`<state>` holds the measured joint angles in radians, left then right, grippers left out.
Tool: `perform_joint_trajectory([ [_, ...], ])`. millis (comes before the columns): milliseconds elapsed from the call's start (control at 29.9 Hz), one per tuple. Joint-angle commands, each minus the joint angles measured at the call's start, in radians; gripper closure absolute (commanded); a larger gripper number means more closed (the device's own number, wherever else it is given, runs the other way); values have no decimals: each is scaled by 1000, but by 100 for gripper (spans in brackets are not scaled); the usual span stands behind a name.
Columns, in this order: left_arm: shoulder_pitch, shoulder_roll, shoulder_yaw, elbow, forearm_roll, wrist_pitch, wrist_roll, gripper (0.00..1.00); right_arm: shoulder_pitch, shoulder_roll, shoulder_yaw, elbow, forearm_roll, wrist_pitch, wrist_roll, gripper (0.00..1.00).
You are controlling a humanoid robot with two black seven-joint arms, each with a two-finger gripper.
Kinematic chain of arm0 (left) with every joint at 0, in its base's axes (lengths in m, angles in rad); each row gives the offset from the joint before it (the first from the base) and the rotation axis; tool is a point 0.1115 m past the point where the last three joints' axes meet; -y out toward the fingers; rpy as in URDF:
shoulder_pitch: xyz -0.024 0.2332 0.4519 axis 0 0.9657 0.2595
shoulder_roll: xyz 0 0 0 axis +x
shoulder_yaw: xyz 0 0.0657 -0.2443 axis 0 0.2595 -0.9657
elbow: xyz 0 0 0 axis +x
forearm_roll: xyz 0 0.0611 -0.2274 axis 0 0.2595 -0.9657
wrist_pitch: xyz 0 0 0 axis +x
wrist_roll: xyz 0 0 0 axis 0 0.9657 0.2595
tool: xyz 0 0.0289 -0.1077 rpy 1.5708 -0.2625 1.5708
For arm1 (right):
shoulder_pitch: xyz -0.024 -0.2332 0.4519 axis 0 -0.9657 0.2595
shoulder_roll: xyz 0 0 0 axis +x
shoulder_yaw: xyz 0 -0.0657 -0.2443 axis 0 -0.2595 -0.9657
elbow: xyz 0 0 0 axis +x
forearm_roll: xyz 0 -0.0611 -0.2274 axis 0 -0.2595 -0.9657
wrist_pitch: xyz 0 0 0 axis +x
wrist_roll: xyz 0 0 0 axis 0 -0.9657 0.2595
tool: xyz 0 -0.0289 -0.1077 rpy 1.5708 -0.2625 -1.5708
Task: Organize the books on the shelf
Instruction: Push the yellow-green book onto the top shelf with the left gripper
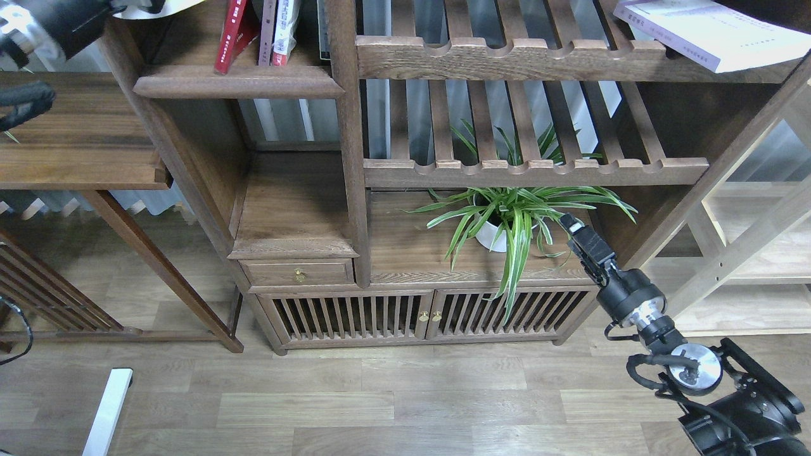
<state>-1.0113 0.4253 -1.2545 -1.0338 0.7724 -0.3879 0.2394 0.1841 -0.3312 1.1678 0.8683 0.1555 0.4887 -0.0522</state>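
Several books (253, 31) stand on the shelf (237, 82); right of it, the white-lavender book (716, 31) overhangs slats and could slip. Below, the right gripper (573, 228) is empty; whether its fingers are parted is unclear.

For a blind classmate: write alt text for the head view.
Books stand on a dark solid shelf at top left, the red book leaning; a lavender-white book lies on the slatted shelf. The right gripper hangs near a potted plant.
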Motion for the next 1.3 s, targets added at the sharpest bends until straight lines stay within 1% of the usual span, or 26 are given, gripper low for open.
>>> perform_joint_trajectory([
  [0,-29,-6,61,38,-4,21,-41,100,0,-6,3,0,10,0,0,8],
  [201,-35,-13,89,75,-13,81,-78,100,0,-22,4,0,32,0,0,8],
  [334,-90,-34,118,162,-15,90,-133,100,0,-22,4,0,32,0,0,8],
  [401,-122,-48,144,199,-22,93,-153,100,0,-22,3,0,32,0,0,8],
  [535,-156,-51,190,254,-62,93,-161,100,0,-22,3,0,32,0,0,8],
  [669,-174,-54,243,310,-96,93,-184,100,2,-22,3,0,32,0,0,8],
  [769,-184,-56,271,340,-113,95,-190,100,2,-20,3,0,32,0,0,8],
  [970,-233,-117,302,451,-116,95,-233,100,3,-20,3,0,32,0,0,8],
  [1137,-248,-163,314,482,-116,139,-242,99,3,-20,3,0,32,0,0,8],
  [1271,-253,-183,319,504,-116,147,-242,98,2,-20,4,0,33,0,0,8],
])
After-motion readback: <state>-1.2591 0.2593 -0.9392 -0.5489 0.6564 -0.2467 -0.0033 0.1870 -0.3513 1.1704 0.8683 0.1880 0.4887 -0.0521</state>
